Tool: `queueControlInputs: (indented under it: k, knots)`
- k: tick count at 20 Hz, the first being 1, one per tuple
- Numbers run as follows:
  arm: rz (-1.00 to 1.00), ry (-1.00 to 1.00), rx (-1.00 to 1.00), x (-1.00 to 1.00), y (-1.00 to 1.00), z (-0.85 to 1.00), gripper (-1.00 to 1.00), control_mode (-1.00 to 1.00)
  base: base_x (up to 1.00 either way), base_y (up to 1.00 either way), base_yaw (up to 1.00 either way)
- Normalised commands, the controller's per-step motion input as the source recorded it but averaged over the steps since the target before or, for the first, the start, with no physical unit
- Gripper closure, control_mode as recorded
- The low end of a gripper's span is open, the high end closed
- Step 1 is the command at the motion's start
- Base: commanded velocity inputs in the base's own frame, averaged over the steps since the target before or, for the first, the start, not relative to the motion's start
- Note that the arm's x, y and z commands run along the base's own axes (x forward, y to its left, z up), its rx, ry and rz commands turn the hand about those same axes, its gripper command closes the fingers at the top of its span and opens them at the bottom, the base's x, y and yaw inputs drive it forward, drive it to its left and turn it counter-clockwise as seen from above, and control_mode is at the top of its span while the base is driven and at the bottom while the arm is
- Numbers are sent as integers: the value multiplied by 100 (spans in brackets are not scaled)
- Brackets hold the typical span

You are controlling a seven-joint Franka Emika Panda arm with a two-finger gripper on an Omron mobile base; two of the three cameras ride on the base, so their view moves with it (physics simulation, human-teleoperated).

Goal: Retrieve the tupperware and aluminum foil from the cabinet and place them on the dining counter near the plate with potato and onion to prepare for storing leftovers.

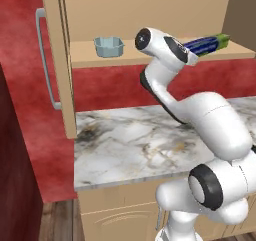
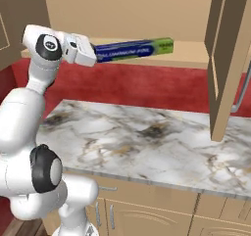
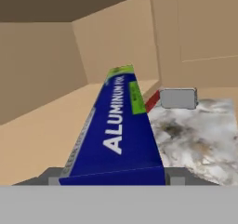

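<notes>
The aluminum foil (image 2: pixel 132 49) is a long dark blue box with a green far end, lying level at the height of the cabinet shelf (image 2: pixel 191 59). My gripper (image 2: pixel 94 54) is shut on its near end, and the box runs away from the hand (image 3: pixel 116 125) between the fingertips (image 3: pixel 179 177). From the left, the foil (image 1: pixel 207 44) sticks out past my wrist. The pale blue-grey tupperware (image 1: pixel 108 46) sits on the same shelf (image 1: pixel 90 57), well to the left of the gripper. The dining counter and the plate are out of view.
The cabinet's tan door (image 1: pixel 60 60) stands open at the left with its grey bar handle (image 1: pixel 44 60); the other door (image 2: pixel 225 59) hangs open at the right. Below lies a marble wall counter (image 1: pixel 130 140) over drawers, against a red wall (image 2: pixel 147 88).
</notes>
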Motion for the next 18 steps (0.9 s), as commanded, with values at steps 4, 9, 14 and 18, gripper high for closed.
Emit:
queueControlInputs:
  k: [4,9,14,18]
  knots:
    - [46,-5,0,-100,-39,38,100,-100,0,0,0]
    - [46,10,-6,-100,-1,37,100,-100,0,0,0]
    - [40,26,-13,-100,11,38,100,-100,0,0,0]
    - [35,24,-9,-66,16,32,100,-100,0,0,0]
